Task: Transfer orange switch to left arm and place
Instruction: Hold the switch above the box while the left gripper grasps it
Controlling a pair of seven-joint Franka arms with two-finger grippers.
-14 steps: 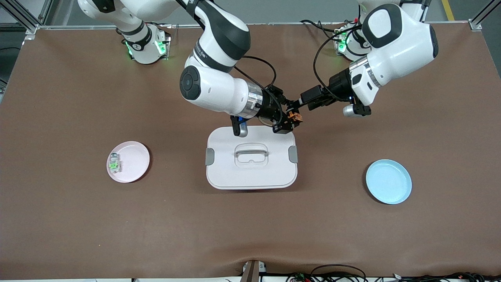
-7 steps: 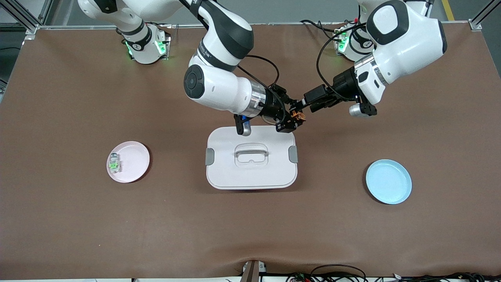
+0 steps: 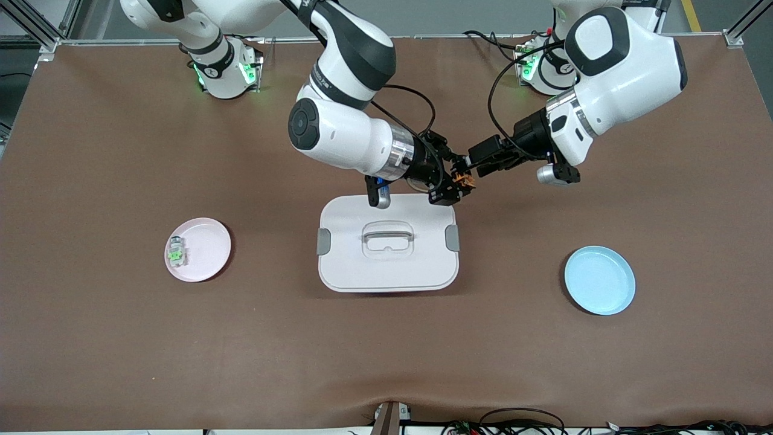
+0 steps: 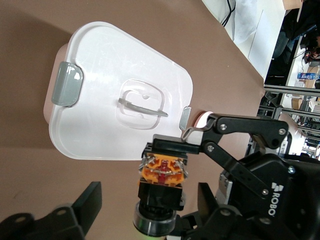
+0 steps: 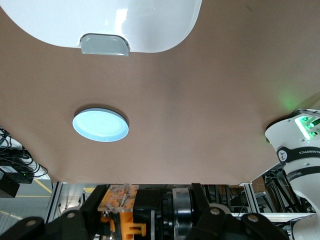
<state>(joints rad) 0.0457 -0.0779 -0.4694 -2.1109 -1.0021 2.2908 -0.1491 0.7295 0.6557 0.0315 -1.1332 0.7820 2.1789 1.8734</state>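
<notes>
The orange switch (image 3: 461,178) is a small black block with an orange part. My right gripper (image 3: 453,181) is shut on it and holds it in the air over the box's edge, at the corner toward the left arm's end. The right wrist view shows the switch (image 5: 125,210) between that gripper's fingers (image 5: 146,197). My left gripper (image 3: 468,168) is open. In the left wrist view its fingers (image 4: 149,194) stand apart on either side of the switch's silver-ringed end (image 4: 161,175). The white box (image 3: 386,266) lies on the table below.
A blue plate (image 3: 599,280) lies toward the left arm's end of the table. A pink plate (image 3: 208,244) with a grey-white component with a green middle (image 3: 176,252) lies toward the right arm's end. The box has grey latches (image 3: 452,237) at its short sides.
The right gripper has carried the switch a little toward the left arm's end. The left gripper has closed in until its open fingers stand around the switch's end.
</notes>
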